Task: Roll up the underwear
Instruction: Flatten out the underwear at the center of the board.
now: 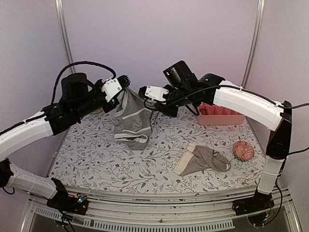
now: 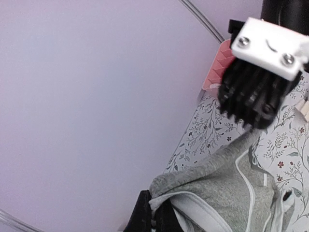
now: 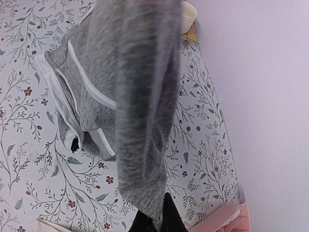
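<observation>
The grey briefs with white edging (image 1: pixel 135 118) hang in the air between my two grippers, their lower part touching the floral table. My left gripper (image 1: pixel 124 88) is shut on one top corner; its view shows the cloth (image 2: pixel 227 183) pinched at the bottom edge. My right gripper (image 1: pixel 150 107) is shut on the other corner; its view shows the grey cloth (image 3: pixel 140 96) draped down over its fingertips (image 3: pixel 170 217). The taupe briefs with the cream waistband (image 1: pixel 203 159) lie crumpled on the table at the right, apart from both grippers.
A pink knitted ball (image 1: pixel 243 150) lies at the right edge. A pink divided box (image 1: pixel 219 115) stands at the back right, also in the left wrist view (image 2: pixel 219 65). A small white cup (image 3: pixel 188 12) stands at the back by the wall.
</observation>
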### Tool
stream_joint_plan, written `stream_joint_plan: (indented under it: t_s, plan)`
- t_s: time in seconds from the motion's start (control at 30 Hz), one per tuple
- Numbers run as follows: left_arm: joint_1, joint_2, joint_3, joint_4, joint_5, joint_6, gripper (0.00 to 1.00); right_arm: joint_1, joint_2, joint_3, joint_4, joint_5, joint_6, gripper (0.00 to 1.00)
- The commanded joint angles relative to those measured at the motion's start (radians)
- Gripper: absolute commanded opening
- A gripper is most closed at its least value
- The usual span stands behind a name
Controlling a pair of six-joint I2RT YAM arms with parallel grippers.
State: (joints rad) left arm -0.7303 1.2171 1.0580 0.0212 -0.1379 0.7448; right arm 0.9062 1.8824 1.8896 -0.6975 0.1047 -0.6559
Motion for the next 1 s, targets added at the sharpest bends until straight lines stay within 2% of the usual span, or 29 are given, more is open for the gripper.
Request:
stream_joint_plan:
  t_s: [0.0,0.2,0.37,0.5,0.6,0.77,0.9,0.97]
  plan:
    - [0.001,-0.085,0.028,-0.089,0.066,0.076,0.00,0.095,-0.078,0.030,-0.112,0.109,-0.060,0.02]
    - [-0.049,-0.275,-0.009,-0.219,0.073,0.079,0.00,0.211,-0.145,0.017,-0.180,0.164,-0.065,0.01]
    - [-0.094,-0.414,0.017,-0.329,0.146,0.043,0.00,0.307,-0.197,0.014,-0.149,0.221,-0.070,0.01]
    - [-0.096,-0.452,-0.011,-0.348,0.171,0.023,0.00,0.324,-0.242,-0.006,-0.098,0.239,-0.073,0.01]
    - [-0.096,-0.415,-0.065,-0.314,0.103,0.021,0.00,0.290,-0.255,-0.063,-0.049,0.257,-0.072,0.01]
    - [-0.075,-0.290,-0.138,-0.213,-0.011,0.039,0.00,0.150,-0.218,-0.097,-0.047,0.161,-0.019,0.01]
    - [-0.005,-0.112,-0.118,-0.143,-0.021,0.048,0.00,0.013,-0.121,-0.110,-0.029,0.078,-0.001,0.01]
    - [0.042,0.031,-0.077,-0.096,-0.005,0.059,0.00,-0.046,-0.035,-0.099,-0.005,0.072,-0.002,0.01]
